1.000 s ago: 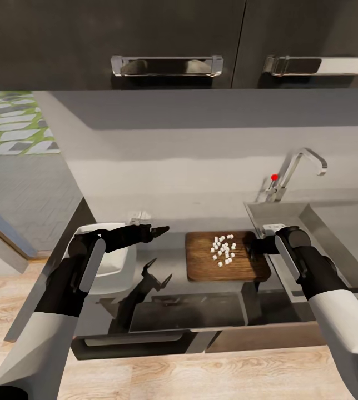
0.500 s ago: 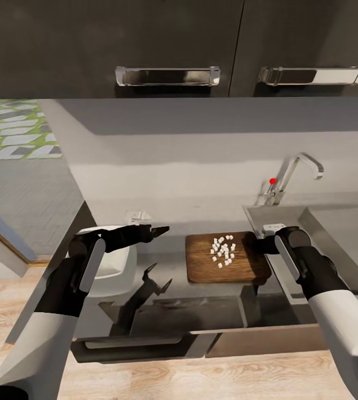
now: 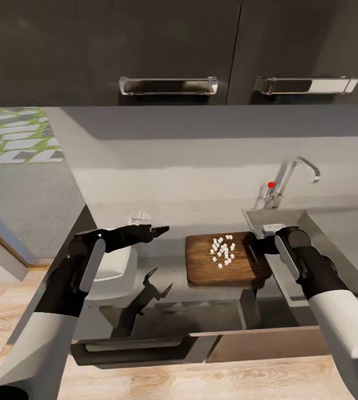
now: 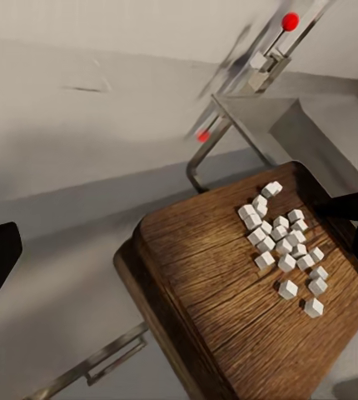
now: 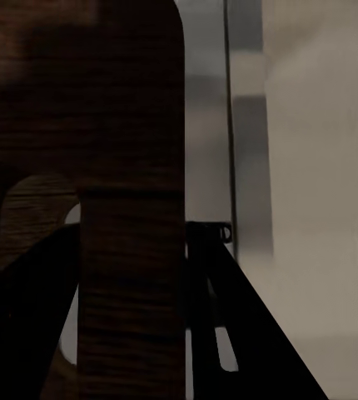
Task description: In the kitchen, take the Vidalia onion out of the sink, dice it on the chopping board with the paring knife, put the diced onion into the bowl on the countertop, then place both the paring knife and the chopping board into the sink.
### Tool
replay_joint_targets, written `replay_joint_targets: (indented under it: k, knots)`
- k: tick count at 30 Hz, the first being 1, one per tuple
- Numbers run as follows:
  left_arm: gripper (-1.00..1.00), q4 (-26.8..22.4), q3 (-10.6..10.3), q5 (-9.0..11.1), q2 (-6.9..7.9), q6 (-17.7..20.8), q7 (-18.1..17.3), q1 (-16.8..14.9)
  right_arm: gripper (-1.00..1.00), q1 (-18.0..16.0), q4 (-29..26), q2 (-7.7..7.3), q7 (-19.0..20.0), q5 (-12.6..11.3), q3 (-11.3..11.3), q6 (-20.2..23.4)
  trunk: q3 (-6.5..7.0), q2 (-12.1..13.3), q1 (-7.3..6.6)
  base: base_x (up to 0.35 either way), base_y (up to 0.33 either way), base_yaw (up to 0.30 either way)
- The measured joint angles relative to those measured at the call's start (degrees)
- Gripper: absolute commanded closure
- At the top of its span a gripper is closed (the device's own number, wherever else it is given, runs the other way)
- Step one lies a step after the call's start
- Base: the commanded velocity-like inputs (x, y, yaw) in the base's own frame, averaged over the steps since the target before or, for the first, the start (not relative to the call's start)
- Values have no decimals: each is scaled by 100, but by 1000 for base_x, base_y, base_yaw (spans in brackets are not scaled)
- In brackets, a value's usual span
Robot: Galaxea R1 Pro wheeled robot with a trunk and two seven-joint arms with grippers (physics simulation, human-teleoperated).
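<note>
Head view, itemised. Chopping board (image 3: 223, 261): dark brown wood, lower centre-right of the frame, with the right arm reaching to its right-hand end. Diced onion (image 3: 223, 249): a loose cluster of small white cubes on the board's upper middle. Right gripper (image 3: 258, 245): at the board's right end, fingers closed over the edge of the chopping board; the right wrist view shows the two dark fingers (image 5: 29, 292) straddling the wooden end piece beside the oblong handle slot (image 5: 33, 200). Left gripper (image 3: 159, 229): centre-left of the frame, raised above the worktop (image 3: 168, 278), apart from the board, holding nothing; fingers wide open, their forked shadow cast on the worktop below. Bowl (image 3: 115, 266): white, lower left, partly hidden under the left forearm, well apart from the board. Sink (image 3: 340, 233): grey steel, right edge of the frame, just beside the board's right end. Faucet (image 3: 290, 180): chrome, with a red-tipped lever, centre-right, behind the sink.

Left wrist view: board (image 4: 229, 300) in the lower right of the frame, cubes (image 4: 287, 246) near its far end; faucet with red tip (image 4: 290, 21) at the upper right.

Upper cabinets (image 3: 162, 50): dark, with two chrome handles, across the top of the head view.
</note>
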Motion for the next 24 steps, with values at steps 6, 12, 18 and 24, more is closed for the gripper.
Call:
replay_joint_targets:
  k: [6,12,18,24]
  knots:
    - [-100,-1,0,0,0,-2,0,0,100,0,0,0,0,-3,0,0,54,0,0,0,0,0]
    - [-100,-1,0,-2,0,-1,0,0,100,0,0,0,1,-9,0,0,82,1,0,0,0,0]
    - [-100,-3,0,-1,0,1,0,0,100,0,0,0,9,-11,0,0,85,1,0,0,0,0]
    - [-100,-3,0,-1,0,1,0,0,100,0,0,0,10,-12,0,0,86,1,0,0,0,0]
